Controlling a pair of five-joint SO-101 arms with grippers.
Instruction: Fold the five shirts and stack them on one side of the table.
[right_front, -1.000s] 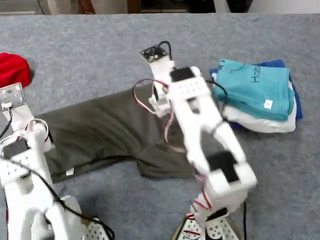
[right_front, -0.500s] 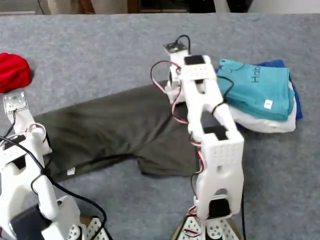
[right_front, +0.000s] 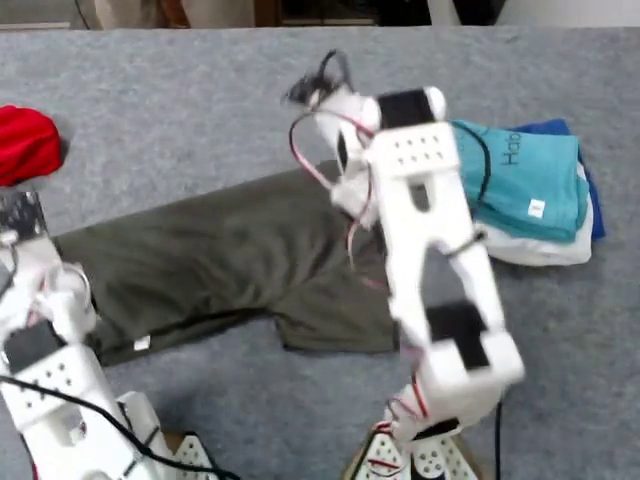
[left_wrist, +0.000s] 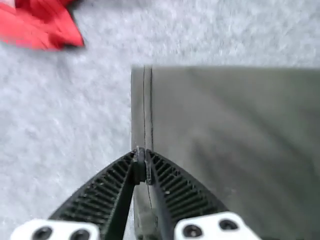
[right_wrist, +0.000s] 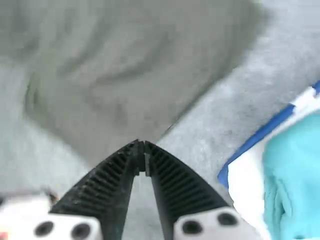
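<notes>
"Left gripper (left_wrist: 140, 162): what is it doing?"

"It is hovering over the stitched hem of the dark olive cloth shirt (left_wrist: 235, 130), fingers pressed together above the very edge of the fabric. That shirt is lying spread out flat, partly folded, with one sleeve bunching along its near edge."

"And the right gripper (right_wrist: 140, 157)?"

"It is hovering over the olive shirt's opposite end, fingertips meeting. No cloth is lying between them."

"Where are the other garments lying?"

"A folded stack, teal shirt (right_front: 515, 175) on white shirt (right_front: 530, 248) on blue shirt (right_front: 594, 210), is sitting just beside that opposite end. A crumpled red cloth shirt (right_front: 25, 140) is waiting well apart from the olive shirt, beyond its hem end."

"What could be going wrong from here?"

"Probably three things. Any hem pinch may turn out shallow, so the cloth may be slipping free on lifting. If the right fingertips then catch nothing, one end alone would be rising and the fold would be skewing. The right arm is also working close to the stack and might be nudging it."

"And the setting?"

"Everything is resting on a grey felt-like table cover (right_front: 180, 100). Past the olive shirt's far side, a dim strip of room is showing, too narrow to read."
</notes>
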